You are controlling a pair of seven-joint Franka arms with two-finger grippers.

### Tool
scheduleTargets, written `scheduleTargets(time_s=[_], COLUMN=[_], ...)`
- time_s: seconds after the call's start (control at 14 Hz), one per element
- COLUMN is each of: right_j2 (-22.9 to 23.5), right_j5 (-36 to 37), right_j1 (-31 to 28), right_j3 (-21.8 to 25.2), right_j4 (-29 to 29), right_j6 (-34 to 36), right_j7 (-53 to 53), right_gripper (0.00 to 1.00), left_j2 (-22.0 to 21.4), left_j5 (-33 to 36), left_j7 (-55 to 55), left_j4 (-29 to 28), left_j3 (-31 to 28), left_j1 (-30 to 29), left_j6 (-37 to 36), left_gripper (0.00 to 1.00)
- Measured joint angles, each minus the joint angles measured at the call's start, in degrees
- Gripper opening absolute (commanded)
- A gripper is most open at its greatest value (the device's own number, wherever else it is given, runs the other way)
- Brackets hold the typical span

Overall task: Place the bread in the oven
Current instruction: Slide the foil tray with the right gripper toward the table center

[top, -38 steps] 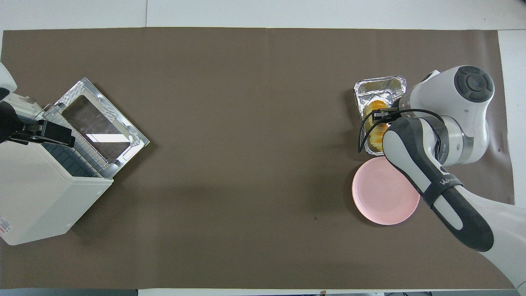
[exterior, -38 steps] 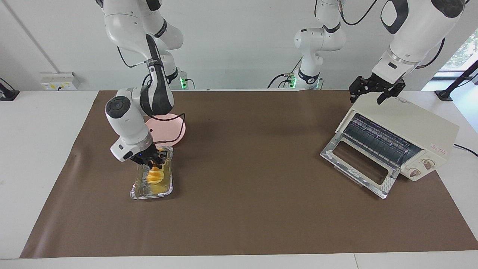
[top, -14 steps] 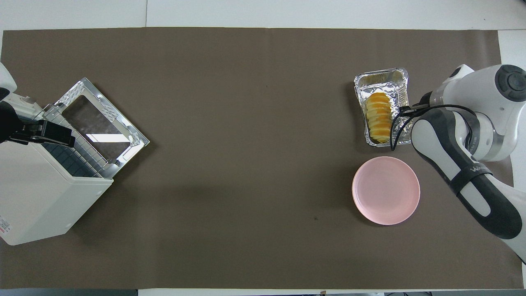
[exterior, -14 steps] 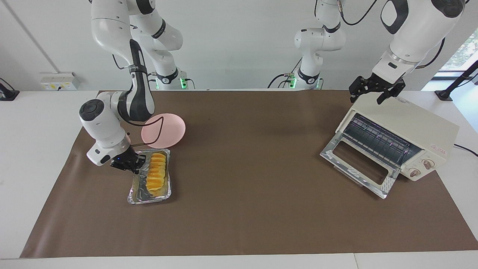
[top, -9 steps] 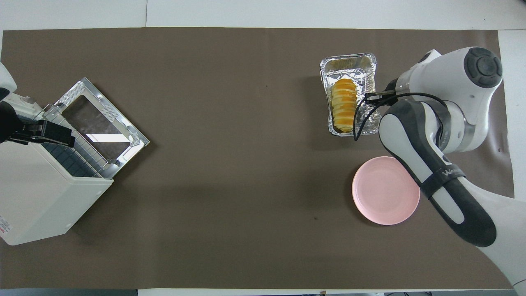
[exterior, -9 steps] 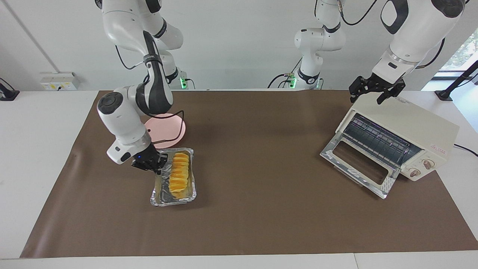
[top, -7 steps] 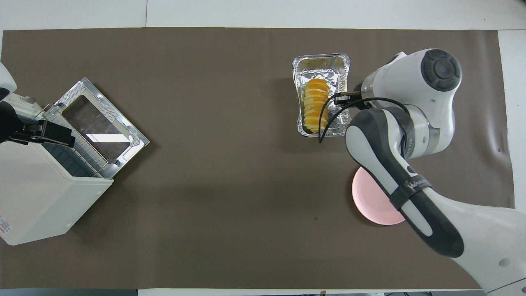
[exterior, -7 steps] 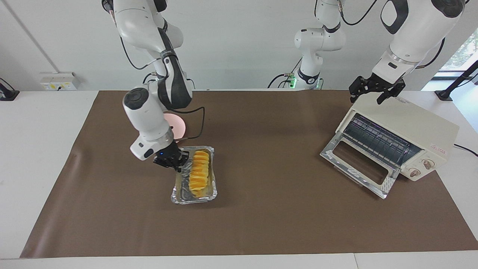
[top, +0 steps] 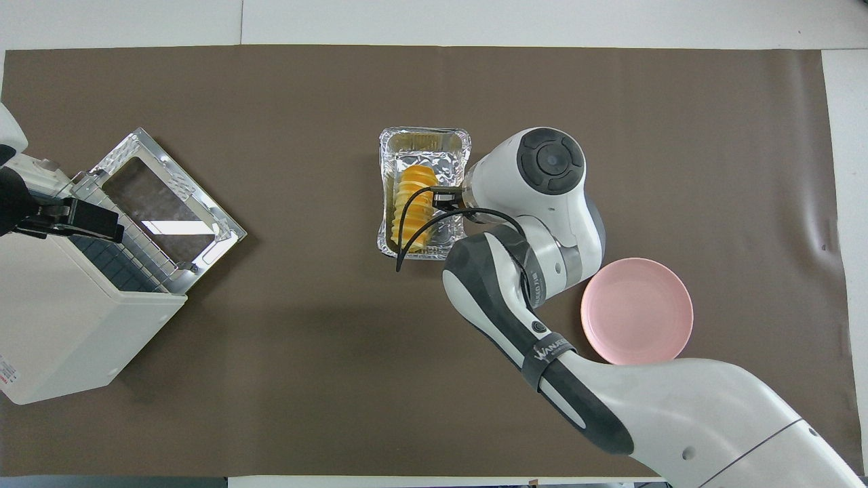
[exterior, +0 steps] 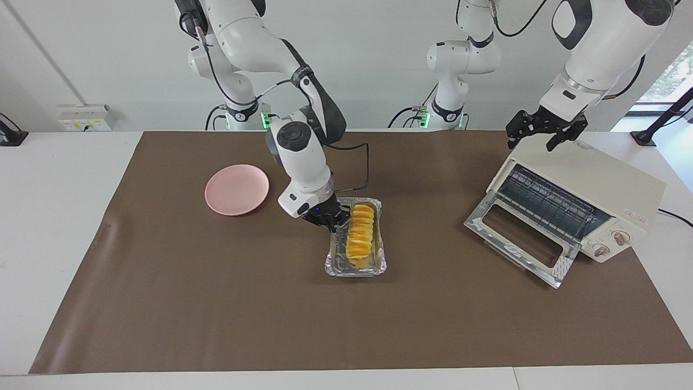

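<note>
The bread (exterior: 361,233) lies lengthwise in a foil tray (exterior: 354,267) at mid-table, well apart from the oven (exterior: 590,197), which sits at the left arm's end with its glass door (exterior: 517,238) dropped open and the rack exposed. The right gripper (exterior: 326,218) is closed on the tray's long rim, on the side away from the oven, and appears to be carrying or sliding tray and loaf together toward that oven. The left gripper (exterior: 546,130) hovers over the oven's open front, fingers spread and holding nothing; that arm waits. A pink plate (exterior: 236,189) lies farther from the oven than the tray and plays no part. In my judgement the step in hand is transport of the tray to mid-table, where it is about to be set down. To do it well, the tray should stay level so the loaf does not roll out, since thin foil held by one edge may bend or twist. The tray's long axis stands askew to the angled opening, so it will need turning before it passes over the lowered door onto the rack.
</note>
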State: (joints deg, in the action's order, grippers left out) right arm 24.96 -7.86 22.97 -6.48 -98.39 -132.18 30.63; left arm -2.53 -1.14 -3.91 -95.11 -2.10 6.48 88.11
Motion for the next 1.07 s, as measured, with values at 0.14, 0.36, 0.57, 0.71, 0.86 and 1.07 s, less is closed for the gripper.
scheduleTargets(time_s=[0.14, 0.36, 0.57, 0.71, 0.86, 1.07], right_j2=[1.3, 1.8, 2.1, 2.2, 2.2, 2.1], right_j5=[0.0, -0.1, -0.1, -0.1, -0.1, -0.1], right_j1=[0.9, 0.8, 0.8, 0.8, 0.8, 0.8], right_j3=[0.0, 0.2, 0.3, 0.3, 0.3, 0.3], right_j4=[0.3, 0.3, -0.1, -0.5, -0.7, -0.4], right_j6=[-1.7, -1.7, -1.7, -1.9, -2.0, -1.4], right_j7=[1.4, 1.5, 1.5, 1.9, 3.5, 4.1], right_gripper=[0.0, 0.0, 0.0, 0.18, 0.93, 1.0], left_j2=[0.0, 0.0, 0.0, 0.0, 0.0, 0.0], left_j5=[0.0, 0.0, 0.0, 0.0, 0.0, 0.0], left_j7=[0.0, 0.0, 0.0, 0.0, 0.0, 0.0], left_j4=[0.0, 0.0, 0.0, 0.0, 0.0, 0.0], left_j3=[0.0, 0.0, 0.0, 0.0, 0.0, 0.0], left_j1=[0.0, 0.0, 0.0, 0.0, 0.0, 0.0], left_j6=[0.0, 0.0, 0.0, 0.0, 0.0, 0.0], left_gripper=[1.0, 1.0, 1.0, 1.0, 1.0, 1.0])
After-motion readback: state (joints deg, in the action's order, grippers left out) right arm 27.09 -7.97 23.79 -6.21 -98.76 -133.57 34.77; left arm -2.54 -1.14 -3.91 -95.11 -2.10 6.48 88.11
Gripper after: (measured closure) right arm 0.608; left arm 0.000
